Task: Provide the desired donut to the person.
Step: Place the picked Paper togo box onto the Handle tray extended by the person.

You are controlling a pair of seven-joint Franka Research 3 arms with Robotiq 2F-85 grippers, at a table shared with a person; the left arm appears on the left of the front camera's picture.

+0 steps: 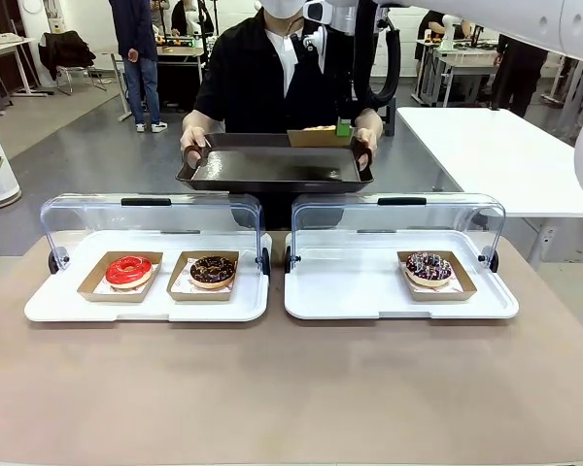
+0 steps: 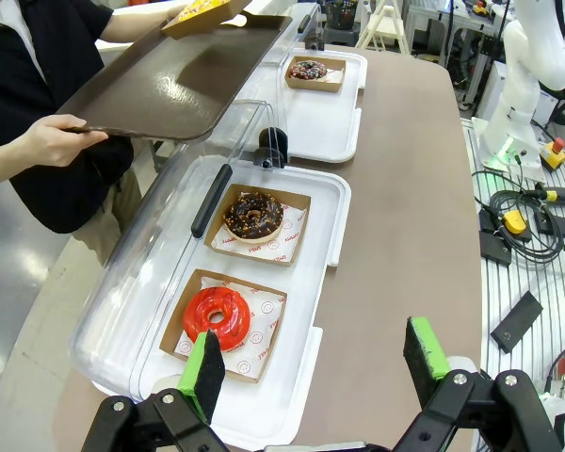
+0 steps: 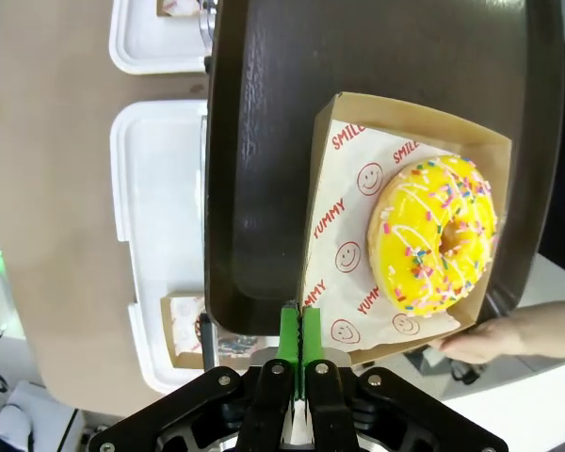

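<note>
A yellow sprinkled donut (image 3: pixel 438 235) lies in a brown cardboard tray (image 3: pixel 358 188) just above the dark serving tray (image 3: pixel 254 141) that the person (image 1: pixel 272 68) holds in both hands across the table. My right gripper (image 3: pixel 298 331) is shut on the near edge of that cardboard tray; in the front view its green pad (image 1: pixel 343 126) shows beside the cardboard tray (image 1: pixel 317 137). My left gripper (image 2: pixel 315 363) hangs open and empty off to the side, away from the left white tray (image 2: pixel 334 217) and the red donut (image 2: pixel 217 315).
Two white trays with raised clear lids (image 1: pixel 151 209) stand side by side. The left holds the red donut (image 1: pixel 128 270) and a chocolate donut (image 1: pixel 213 271); the right white tray (image 1: pixel 360 291) holds a dark sprinkled donut (image 1: pixel 428 267). A white table (image 1: pixel 496 155) stands at the right.
</note>
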